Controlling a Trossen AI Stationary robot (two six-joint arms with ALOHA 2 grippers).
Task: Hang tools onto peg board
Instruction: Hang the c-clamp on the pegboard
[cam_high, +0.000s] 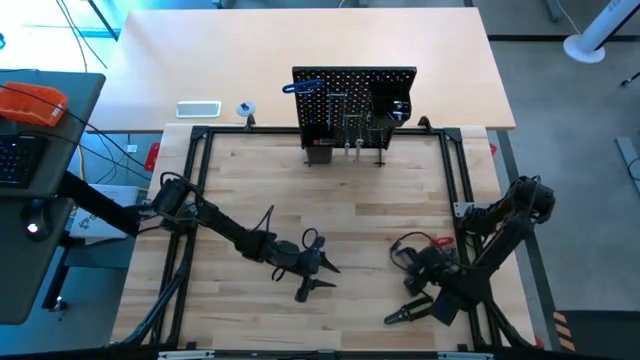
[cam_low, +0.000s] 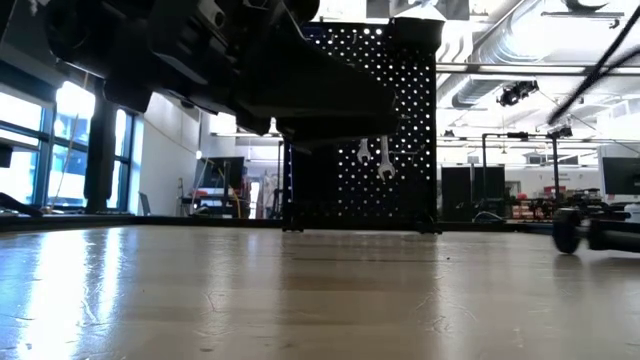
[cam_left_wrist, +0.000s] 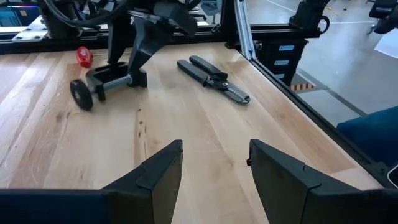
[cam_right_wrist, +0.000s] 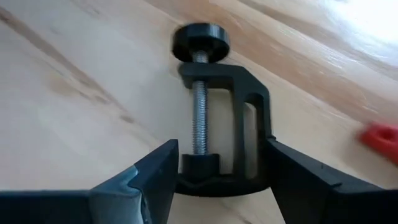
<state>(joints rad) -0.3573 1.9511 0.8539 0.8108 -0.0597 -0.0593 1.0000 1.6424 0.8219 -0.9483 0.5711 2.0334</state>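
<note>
Clamp (cam_right_wrist: 217, 118): from the right wrist it lies on the wood with its black frame between the right fingers (cam_right_wrist: 155, 180); they stand spread at either flank, the screw knob pointing away from them.
High view, right gripper (cam_high: 403, 316): low at the near right of the table (cam_high: 350, 180), the clamp (cam_high: 425, 250) just behind it among the arm's dark parts.
High view, left gripper (cam_high: 322, 277): jaws spread over bare wood, holding nothing; the right gripper sits off to its right, well apart.
High view, peg board (cam_high: 340, 105): upright at the far edge, well beyond both grippers, a blue-handled key (cam_high: 300, 87) at its top left corner and a bin (cam_high: 395, 105) on its right side.
Low view, peg board (cam_low: 400, 130): two wrenches (cam_low: 375, 158) hang on it; a dark arm fills the upper left.
Left wrist, fingers (cam_left_wrist: 161, 177): parted, nothing between them; ahead lie the pliers (cam_left_wrist: 214, 79) flat on the wood, and further off to one side the clamp (cam_left_wrist: 102, 81) under the right arm.
Left wrist, red bit (cam_left_wrist: 84, 57): just past the clamp; I can't tell what it is.
</note>
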